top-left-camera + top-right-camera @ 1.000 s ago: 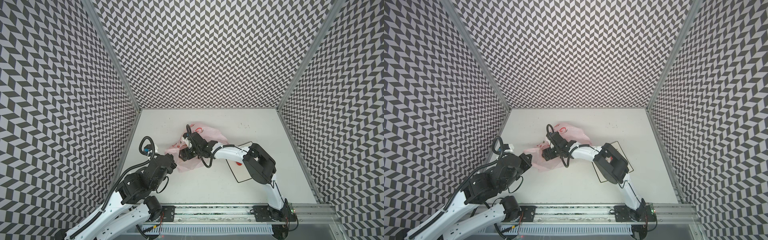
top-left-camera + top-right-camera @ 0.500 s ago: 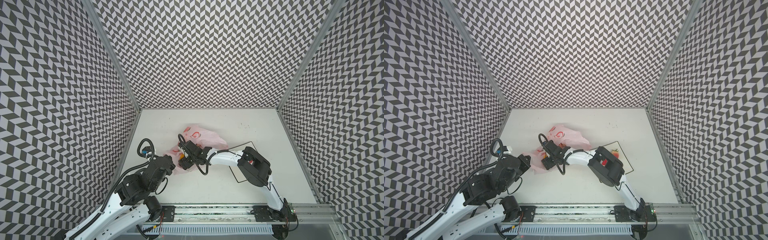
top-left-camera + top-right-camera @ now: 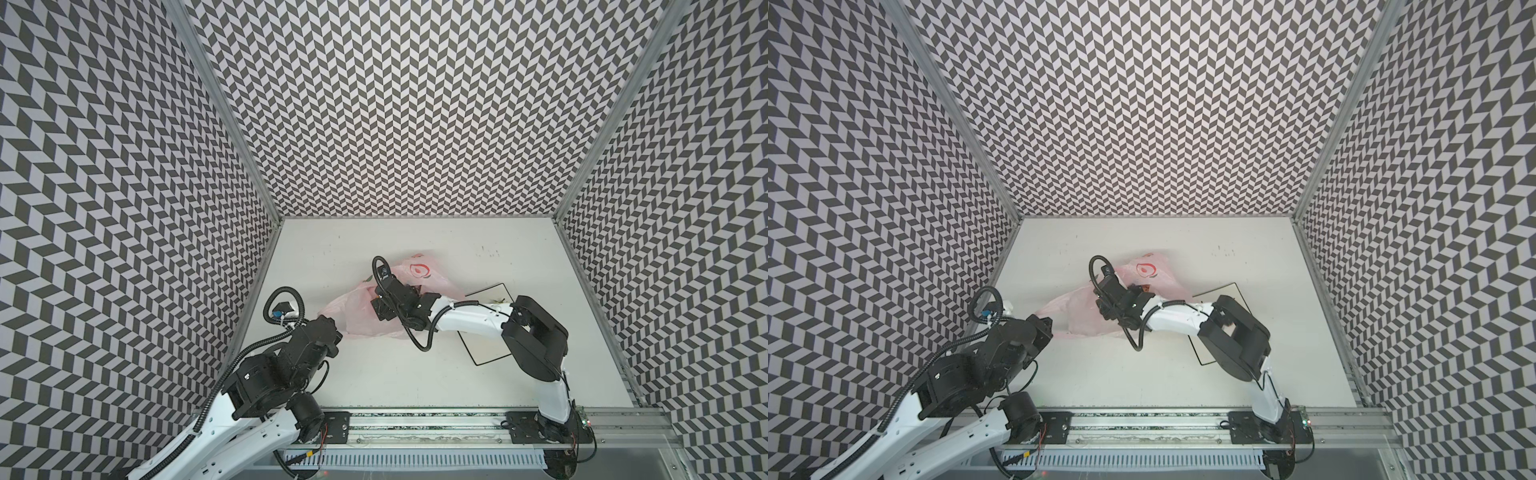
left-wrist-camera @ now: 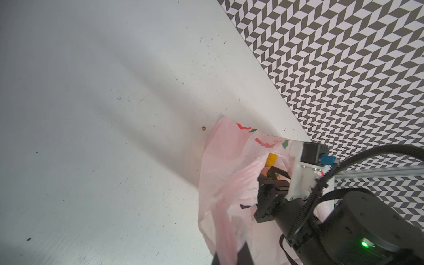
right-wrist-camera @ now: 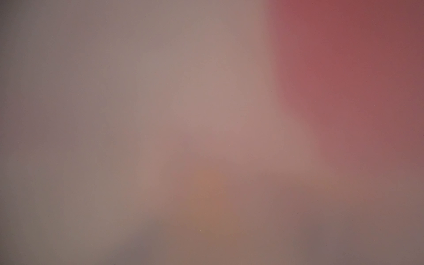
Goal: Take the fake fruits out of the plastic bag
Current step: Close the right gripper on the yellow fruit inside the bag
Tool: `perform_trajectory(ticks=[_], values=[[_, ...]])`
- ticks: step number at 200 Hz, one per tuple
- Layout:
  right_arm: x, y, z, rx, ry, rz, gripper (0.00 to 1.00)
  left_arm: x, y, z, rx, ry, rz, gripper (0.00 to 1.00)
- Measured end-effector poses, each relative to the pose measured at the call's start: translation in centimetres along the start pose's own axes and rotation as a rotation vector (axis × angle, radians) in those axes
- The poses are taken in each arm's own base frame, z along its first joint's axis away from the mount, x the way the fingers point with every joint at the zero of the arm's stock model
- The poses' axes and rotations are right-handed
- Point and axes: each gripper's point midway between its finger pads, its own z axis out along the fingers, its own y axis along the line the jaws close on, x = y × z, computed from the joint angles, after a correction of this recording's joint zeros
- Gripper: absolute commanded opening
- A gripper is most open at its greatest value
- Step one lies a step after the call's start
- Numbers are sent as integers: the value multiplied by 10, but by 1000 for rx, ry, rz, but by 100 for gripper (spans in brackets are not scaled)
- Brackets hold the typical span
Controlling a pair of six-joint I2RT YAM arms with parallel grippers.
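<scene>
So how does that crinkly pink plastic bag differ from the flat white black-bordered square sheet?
The crinkly pink plastic bag is translucent and rumpled; the white black-bordered square sheet lies flat. The left gripper pinches the bag's edge; nothing grips the sheet, which lies partly under the right arm. Both lie on the white table.

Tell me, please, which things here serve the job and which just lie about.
Job: translucent pink plastic bag; glossy yellow toy fruit inside it; left gripper pinching the bag; right gripper inside it; flat white square sheet with black border, for the fruits taken out.
Lying about: nothing.
</scene>
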Motion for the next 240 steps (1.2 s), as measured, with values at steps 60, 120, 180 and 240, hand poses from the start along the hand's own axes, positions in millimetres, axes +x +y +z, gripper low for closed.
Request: perform_trajectory(ticks=[60,120,180,240], values=[[12,9,-14,-199,85,116,84,5,-1,5,14,6,38,0],[2,6,-15,-249,114,280,68,7,-16,8,55,11,89,0],[20,17,12,-299,209,401,76,8,-20,9,69,14,101,0],[44,27,27,-322,289,427,82,7,-20,8,73,15,101,0]])
